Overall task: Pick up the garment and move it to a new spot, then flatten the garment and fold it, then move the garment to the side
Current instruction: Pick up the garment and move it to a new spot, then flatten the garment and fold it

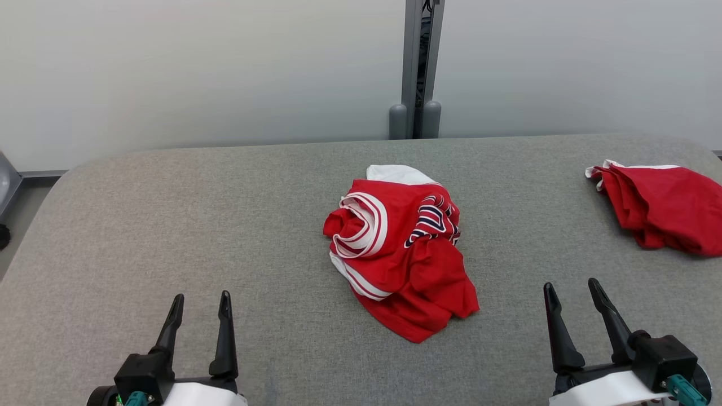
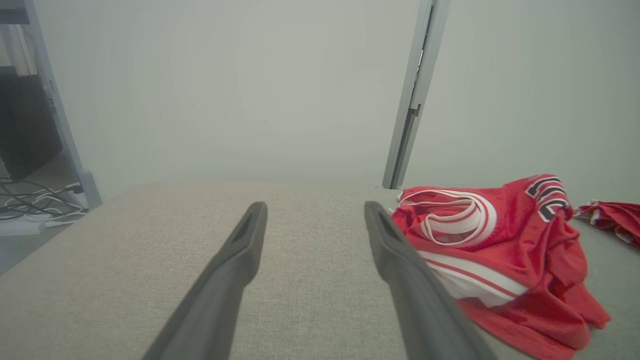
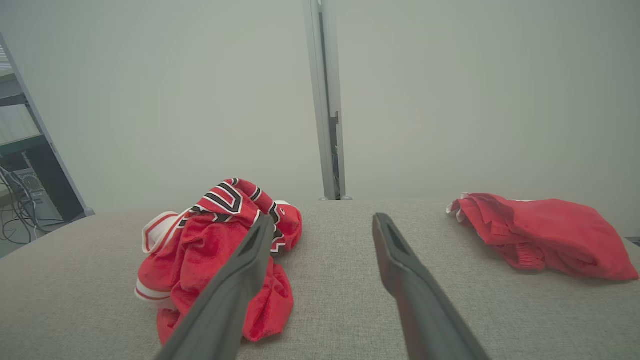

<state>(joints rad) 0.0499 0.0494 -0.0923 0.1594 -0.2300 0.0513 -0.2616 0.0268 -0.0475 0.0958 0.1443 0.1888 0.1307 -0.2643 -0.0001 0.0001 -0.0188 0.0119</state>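
A crumpled red garment (image 1: 400, 248) with white bands and dark striped lettering lies heaped in the middle of the grey table (image 1: 169, 225). The left wrist view shows the garment (image 2: 500, 260) to the right of my fingers, and in the right wrist view the garment (image 3: 210, 250) sits to the left, partly behind one finger. My left gripper (image 1: 202, 301) rests open at the near left, apart from the cloth. At the near right, my right gripper (image 1: 572, 288) is open too, with nothing between its fingers.
A second red garment (image 1: 663, 206) lies bunched at the table's far right edge, also seen in the right wrist view (image 3: 545, 235). A grey post (image 1: 417, 67) stands behind the table against a pale wall. Cables and a shelf (image 2: 30, 200) are on the floor left.
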